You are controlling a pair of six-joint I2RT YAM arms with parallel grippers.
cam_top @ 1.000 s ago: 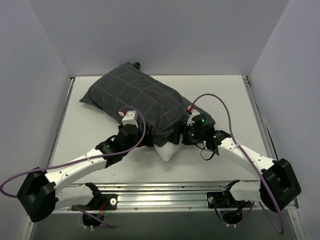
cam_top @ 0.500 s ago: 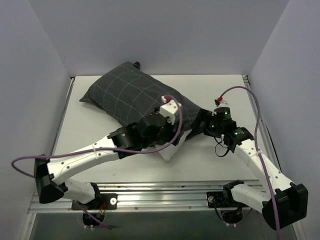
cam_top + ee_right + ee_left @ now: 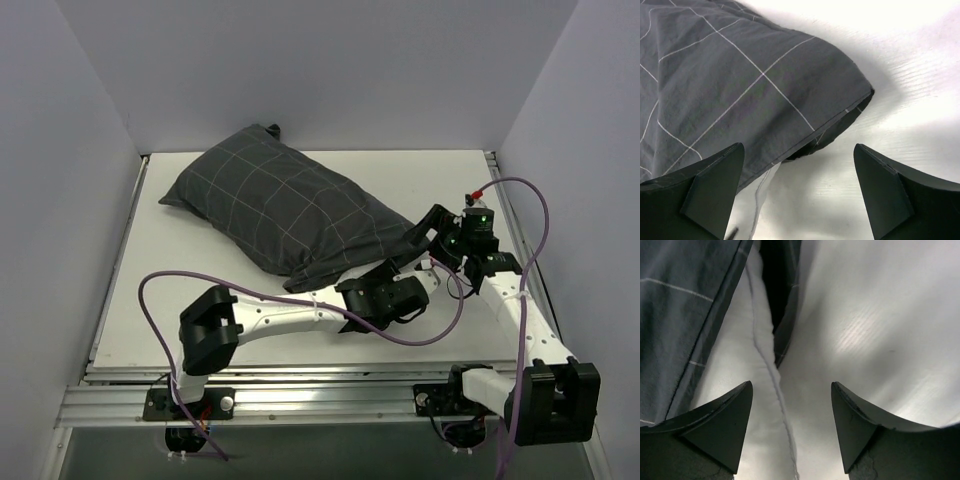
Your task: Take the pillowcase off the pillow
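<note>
The dark checked pillowcase [image 3: 285, 210] lies slantwise across the table's back left, its open end toward the front right. Through that opening [image 3: 830, 132] a corner of the white pillow [image 3: 742, 345] sticks out, its seam running between my left fingertips. My left gripper [image 3: 380, 287] hangs open over that corner [image 3: 791, 386], gripping nothing. My right gripper [image 3: 428, 235] stands open just right of the opening, its tips [image 3: 799, 147] wide apart over the pillowcase's hem [image 3: 740, 75] and bare table. The pillow corner [image 3: 752, 200] shows at lower left there.
The white table [image 3: 450, 170] is walled at the back and both sides. My left arm [image 3: 290, 318] lies across the front of the table, below the pillow. A metal rail [image 3: 320, 395] runs along the near edge.
My left arm has swung from the pillow's left front across to its open end, jaws narrowing somewhat. My right gripper has drawn back to the right, off the pillowcase, and opened wider.
</note>
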